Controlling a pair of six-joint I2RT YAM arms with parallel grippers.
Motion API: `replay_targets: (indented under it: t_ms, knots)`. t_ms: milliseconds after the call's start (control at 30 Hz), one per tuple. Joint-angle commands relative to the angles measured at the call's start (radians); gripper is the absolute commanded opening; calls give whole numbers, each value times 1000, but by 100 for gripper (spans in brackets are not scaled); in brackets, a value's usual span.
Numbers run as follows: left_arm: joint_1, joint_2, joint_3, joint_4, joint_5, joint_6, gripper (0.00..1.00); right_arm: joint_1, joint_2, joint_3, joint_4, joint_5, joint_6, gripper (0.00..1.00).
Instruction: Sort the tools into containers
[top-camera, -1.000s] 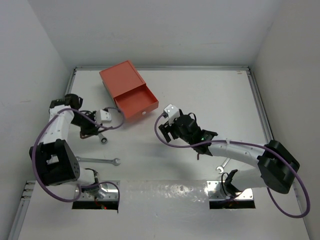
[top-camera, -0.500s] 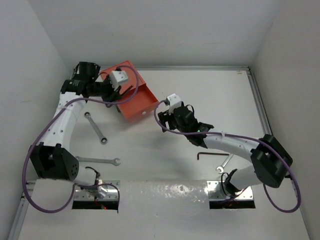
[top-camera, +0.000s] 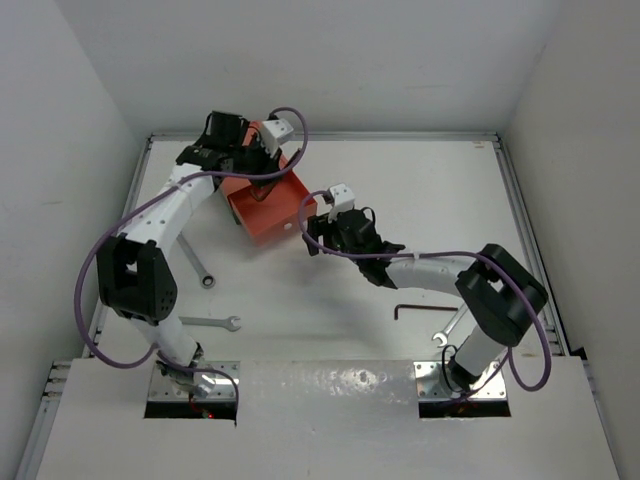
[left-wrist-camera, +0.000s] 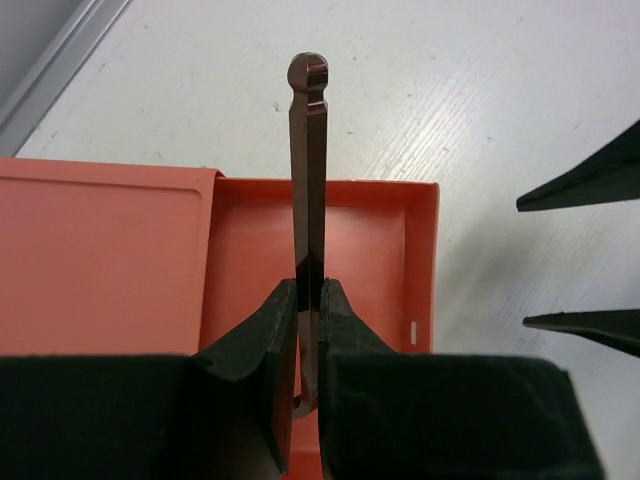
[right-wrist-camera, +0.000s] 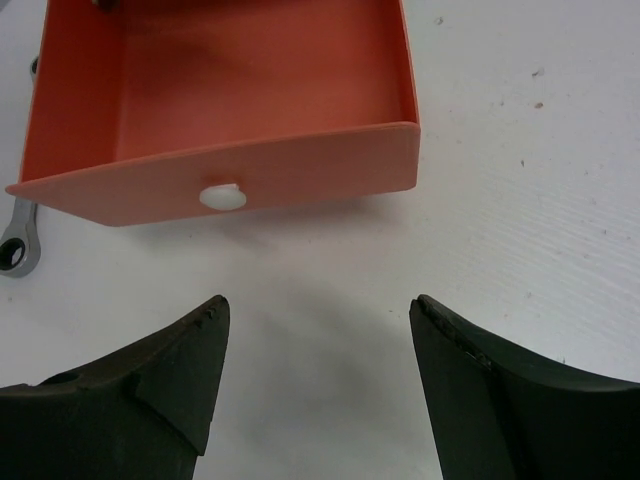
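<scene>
The orange-red drawer (top-camera: 278, 205) stands pulled open, its white knob (right-wrist-camera: 222, 196) facing my right gripper. I cannot make out the green drawer. My left gripper (top-camera: 258, 170) hovers over the open drawer (left-wrist-camera: 365, 240), shut (left-wrist-camera: 310, 285) on a slim dark hex key (left-wrist-camera: 308, 150) that points forward. My right gripper (top-camera: 310, 235) is open and empty (right-wrist-camera: 320, 300) above the table just in front of the drawer front (right-wrist-camera: 250, 170). Two wrenches (top-camera: 198, 262) (top-camera: 215, 323) lie at the left. Another wrench (top-camera: 448, 328) and the black hex key (top-camera: 410, 310) lie at the right.
The tips of my right gripper's fingers (left-wrist-camera: 590, 180) show at the right of the left wrist view. A wrench's ring end (right-wrist-camera: 18, 245) lies left of the drawer in the right wrist view. Purple cables loop along both arms. A metal rail (top-camera: 520, 220) edges the table.
My left arm has swung from the table at the left up and back, and now holds a hex key over the open drawer. My right gripper has moved up-left toward the drawer front.
</scene>
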Motion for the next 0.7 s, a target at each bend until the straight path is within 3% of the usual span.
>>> replay_targets:
  t_ms: [0,67,200,333,433,667]
  knots:
    - [-6,-4,-17,166,14,-68,0,4,16,37,122,3,19,71]
    - [-10,21,-14,171,17,-73,0,4,33,48,117,2,22,71]
    - [-10,42,-28,120,0,54,0,4,39,51,109,-4,16,71]
    - [-12,50,-26,-18,17,388,0,4,30,44,109,-18,-7,72]
    - [-12,59,-28,-85,10,534,0,4,27,44,108,-21,-26,72]
    - [-12,127,-10,-177,-29,665,0,4,51,53,157,-35,-3,71]
